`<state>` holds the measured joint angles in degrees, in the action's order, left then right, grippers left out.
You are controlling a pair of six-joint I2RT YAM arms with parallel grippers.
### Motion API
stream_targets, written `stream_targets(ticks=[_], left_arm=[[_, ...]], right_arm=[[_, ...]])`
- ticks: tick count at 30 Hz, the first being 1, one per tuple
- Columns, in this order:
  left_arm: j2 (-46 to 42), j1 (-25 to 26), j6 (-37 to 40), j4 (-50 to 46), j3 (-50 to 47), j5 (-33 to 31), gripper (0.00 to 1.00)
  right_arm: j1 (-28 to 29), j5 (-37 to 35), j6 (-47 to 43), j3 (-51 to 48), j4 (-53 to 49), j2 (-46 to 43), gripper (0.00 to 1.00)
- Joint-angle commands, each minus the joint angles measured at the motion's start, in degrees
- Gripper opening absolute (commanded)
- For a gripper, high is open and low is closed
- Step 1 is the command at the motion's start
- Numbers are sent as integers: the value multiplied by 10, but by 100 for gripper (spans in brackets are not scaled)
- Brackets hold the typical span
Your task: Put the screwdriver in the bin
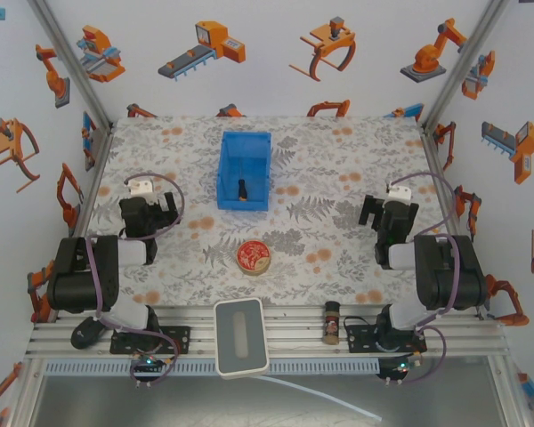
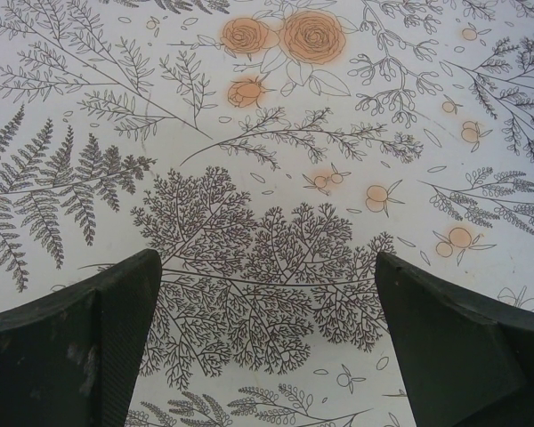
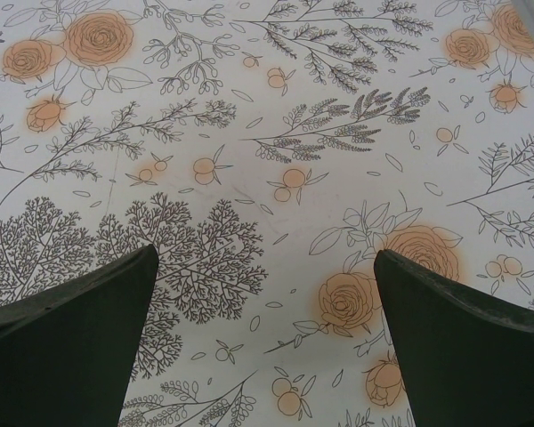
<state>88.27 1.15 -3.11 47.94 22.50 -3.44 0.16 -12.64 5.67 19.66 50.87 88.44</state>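
Screwdriver (image 1: 242, 189): inside blue bin (image 1: 229, 160), 12 o'clock; task judged complete. Left gripper (image 2: 267, 267), right gripper (image 3: 265, 262): jaws wide, empty, parked 9 and 3 o'clock.

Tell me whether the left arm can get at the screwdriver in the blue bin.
Probably yes, from above: the screwdriver sits inside the bin, whose walls block sideways approaches but whose top is open. The left tool is open and empty, with bare table between.
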Motion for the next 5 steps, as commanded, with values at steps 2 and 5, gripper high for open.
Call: stream_targets(ticks=[2,5], left_arm=[[1,2,10,-4,10,-3,97],[1,2,10,-3,11,-3,97]], right_arm=[[-3,4,-5,14,13,1,99],[-3,3,-6,13,13,0,99]])
